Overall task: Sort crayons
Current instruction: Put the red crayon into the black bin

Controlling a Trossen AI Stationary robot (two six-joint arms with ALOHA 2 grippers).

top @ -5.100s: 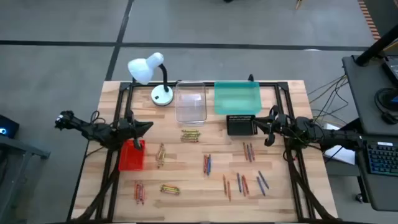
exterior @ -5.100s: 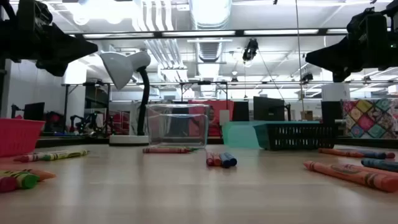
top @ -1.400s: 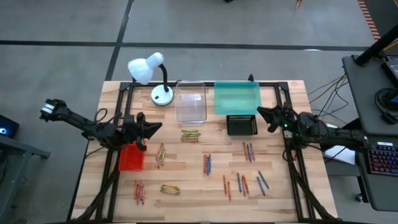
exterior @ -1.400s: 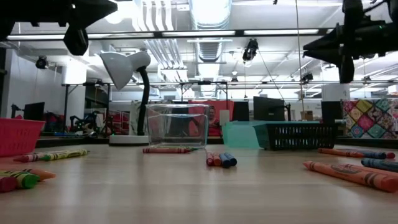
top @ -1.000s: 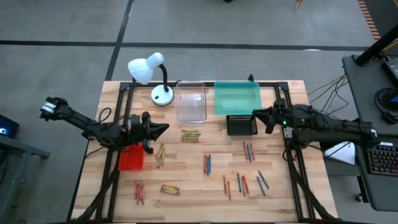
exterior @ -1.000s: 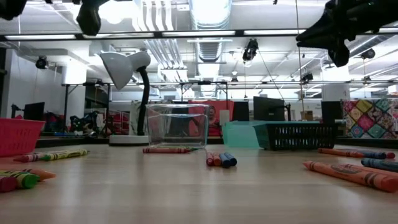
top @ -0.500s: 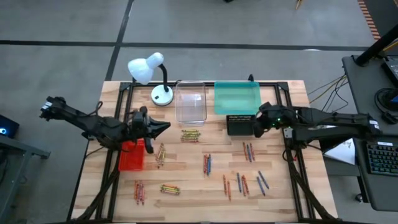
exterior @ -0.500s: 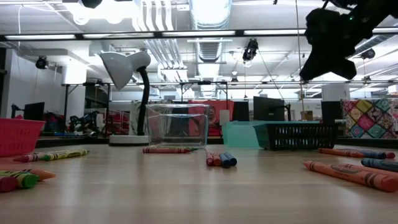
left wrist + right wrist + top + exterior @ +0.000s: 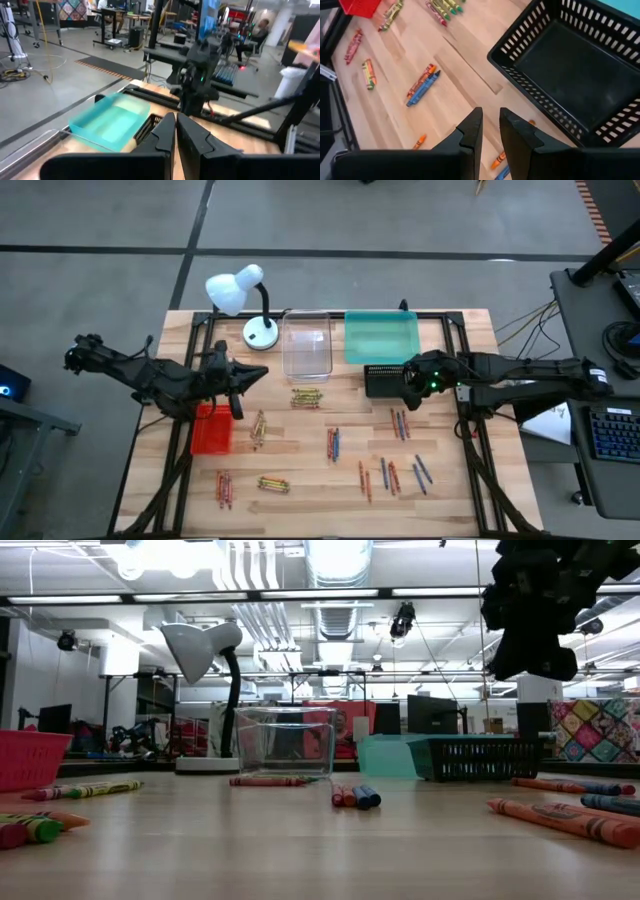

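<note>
Crayons lie flat on the wooden table in small groups: one near the clear tray, one beside the red tray, a red and blue group in the middle, and others at the right. My left gripper is shut and empty, in the air over the table's left part, above the red tray's far side. My right gripper hovers by the black tray's near right corner, tipped down toward the table, its fingers a narrow gap apart and empty.
The red tray stands at the left; the clear tray, teal tray and black tray stand along the far side. A white desk lamp stands at the far left. More crayons lie near the front edge.
My right gripper has gone a little toward the table's near edge, out over the black tray's near right corner, and has tipped down toward the table. My left gripper has gone a little toward the table's right and far edges. No crayon has moved.
</note>
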